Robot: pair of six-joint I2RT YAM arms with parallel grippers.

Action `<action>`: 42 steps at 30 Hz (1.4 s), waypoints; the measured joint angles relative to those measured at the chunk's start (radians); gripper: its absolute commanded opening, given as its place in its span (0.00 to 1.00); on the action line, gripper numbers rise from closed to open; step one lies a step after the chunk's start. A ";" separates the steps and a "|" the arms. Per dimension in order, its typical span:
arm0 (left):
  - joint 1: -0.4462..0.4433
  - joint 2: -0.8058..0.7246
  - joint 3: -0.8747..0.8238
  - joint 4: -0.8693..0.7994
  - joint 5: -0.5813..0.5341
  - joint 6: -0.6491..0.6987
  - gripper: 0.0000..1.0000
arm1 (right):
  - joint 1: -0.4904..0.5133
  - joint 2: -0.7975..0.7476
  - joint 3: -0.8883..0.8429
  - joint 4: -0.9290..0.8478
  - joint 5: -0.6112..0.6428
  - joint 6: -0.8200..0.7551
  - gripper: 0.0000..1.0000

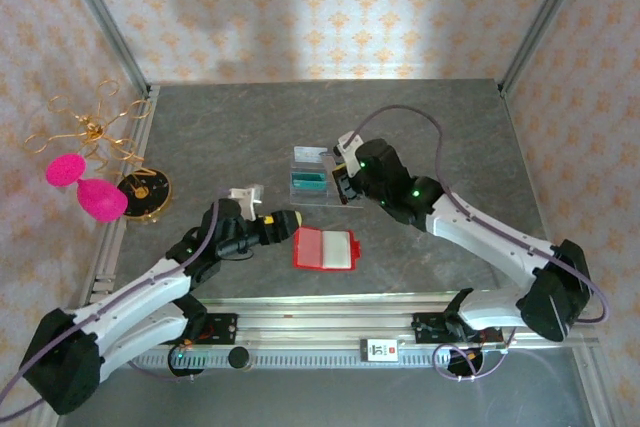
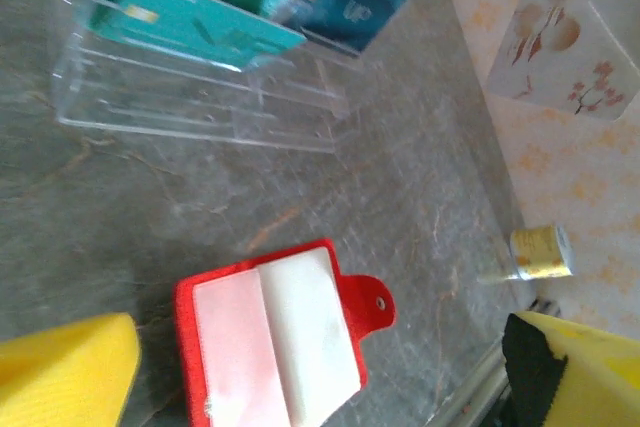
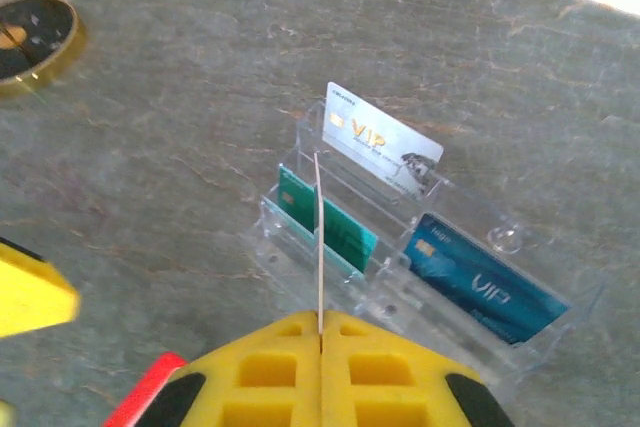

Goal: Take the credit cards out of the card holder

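The right tool (image 3: 320, 332) was clamped on an edge-on card (image 3: 318, 247) over the clear tray (image 3: 505, 237) just beyond the card holder (image 1: 325, 248), which lay open on the counter (image 1: 440, 127). Four credit cards (image 3: 470, 292) stood in that tray. The left tool (image 1: 284, 224), fingers apart, was just left of the holder.

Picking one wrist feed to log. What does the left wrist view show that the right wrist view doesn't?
Left wrist: the red wallet open, pale sleeves and snap tab, plus a yellow-capped bottle. Right wrist: a white VIP card, a thin card pinched edge-on in the right gripper, a black-and-gold disc. Both: the clear tray holding a green card and a blue card.
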 measured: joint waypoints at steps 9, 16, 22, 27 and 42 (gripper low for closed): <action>0.025 -0.035 0.011 -0.136 -0.061 0.012 0.99 | -0.030 0.181 0.207 -0.214 -0.062 -0.311 0.00; 0.045 -0.026 0.089 -0.209 -0.101 0.071 0.99 | -0.032 0.340 0.428 -0.376 -0.085 -0.486 0.00; 0.062 -0.014 0.127 -0.238 -0.136 0.124 0.99 | -0.035 0.458 0.621 -0.458 -0.129 -0.609 0.00; 0.062 -0.009 0.133 -0.251 -0.162 0.161 0.99 | -0.040 0.562 0.765 -0.536 -0.154 -0.711 0.00; 0.075 -0.011 0.174 -0.286 -0.335 0.225 0.99 | -0.092 0.748 0.957 -0.634 -0.238 -0.881 0.00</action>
